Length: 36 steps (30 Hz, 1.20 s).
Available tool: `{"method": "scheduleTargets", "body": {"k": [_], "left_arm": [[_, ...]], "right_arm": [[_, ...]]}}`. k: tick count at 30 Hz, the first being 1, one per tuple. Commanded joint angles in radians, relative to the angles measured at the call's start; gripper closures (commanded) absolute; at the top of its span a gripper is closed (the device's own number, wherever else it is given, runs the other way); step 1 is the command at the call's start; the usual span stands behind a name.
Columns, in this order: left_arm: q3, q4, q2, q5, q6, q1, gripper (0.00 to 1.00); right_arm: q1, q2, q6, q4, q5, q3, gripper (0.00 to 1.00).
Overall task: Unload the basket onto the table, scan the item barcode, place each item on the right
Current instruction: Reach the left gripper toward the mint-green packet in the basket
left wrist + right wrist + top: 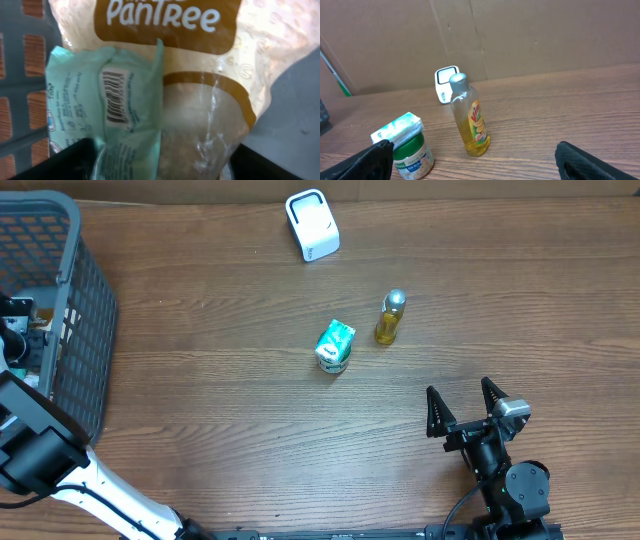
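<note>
Presently, entries by place from the barcode scanner (pixel 312 225), one unit, white, standing at the far edge of the surface (pixel 200 380), likely parked clear so items could be brought to it.

- Basket (pixel 70 300): one, grey mesh, well to the left of the scanner. It held the stock waiting to be scanned.
- Mint-green packet (pixel 80 100): one, inside the basket, its barcode (pixel 116 97) turned toward the left wrist camera. Judged the item to be grasped for scanning.
- PanTree bag (pixel 200 100): one, touching that packet, partly behind it.
- Left fingers (pixel 60 160): one pair, down in the basket, spread wide with packet and bag between them. Whether they pressed on either could not be told.
- Bottle of yellow liquid (pixel 390 318): one, upright, nearer the robot than the scanner.
- Green-lidded jar (pixel 412 157): one, just left of the bottle, with a second mint-green pack (pixel 395 129) lying on its lid.
- Right fingers (pixel 436 415): one pair, fully apart, holding nothing, nearest the robot and well apart from the scanner, apparently idle.
</note>
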<state>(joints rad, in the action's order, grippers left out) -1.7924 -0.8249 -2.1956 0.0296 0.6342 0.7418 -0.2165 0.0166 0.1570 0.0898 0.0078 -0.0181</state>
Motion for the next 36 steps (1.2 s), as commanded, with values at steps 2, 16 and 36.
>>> {"method": "scheduleTargets", "body": {"k": [2, 16, 36], "left_arm": [[0.006, -0.018, -0.045, -0.019, -0.006, 0.000, 0.00], [-0.051, -0.045, 0.016, 0.164, -0.014, -0.030, 0.00], [0.083, 0.023, 0.002, 0.146, -0.013, -0.032, 0.00]], "right_arm": [[0.002, -0.005, 0.003, -0.006, 0.008, 0.010, 0.00], [0.002, -0.005, 0.003, -0.006, 0.008, 0.010, 0.00], [0.002, -0.005, 0.003, -0.006, 0.008, 0.010, 0.00]]}}
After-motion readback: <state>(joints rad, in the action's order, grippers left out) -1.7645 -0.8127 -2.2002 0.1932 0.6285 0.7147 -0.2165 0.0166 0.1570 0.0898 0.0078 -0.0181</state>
